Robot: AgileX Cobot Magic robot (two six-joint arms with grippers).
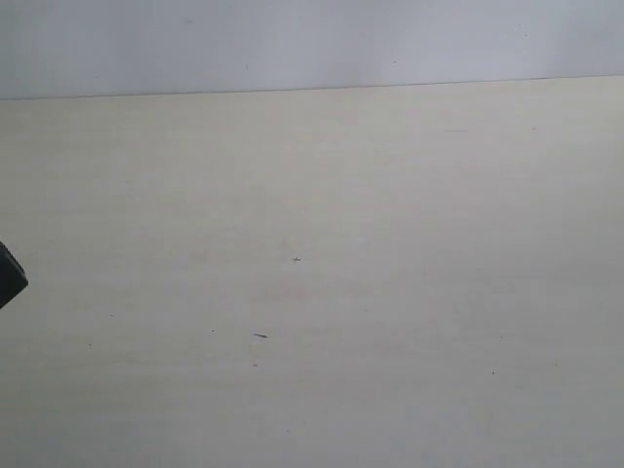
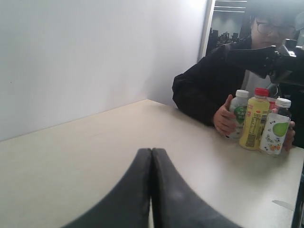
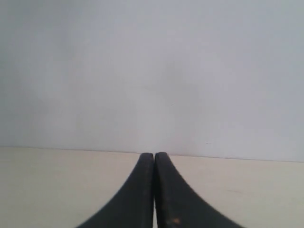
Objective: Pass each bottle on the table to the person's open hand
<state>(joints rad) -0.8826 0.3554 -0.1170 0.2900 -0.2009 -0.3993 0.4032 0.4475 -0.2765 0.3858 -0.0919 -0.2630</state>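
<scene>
Pale beige table [image 1: 390,244], red- and white-capped bottles [image 2: 254,127], left gripper [image 2: 151,152] and right gripper [image 3: 154,156] closed, empty.

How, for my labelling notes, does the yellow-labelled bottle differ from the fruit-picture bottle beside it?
Cap: the yellow-labelled bottle has a red cap, the fruit-picture bottle a white one.
Label: the yellow-labelled bottle's wrap is yellow, the fruit-picture bottle's is white with green and orange fruit.
Height: the yellow-labelled bottle looks somewhat taller than the fruit-picture bottle.
Shared: both stand upright, side by side, on the table.
</scene>
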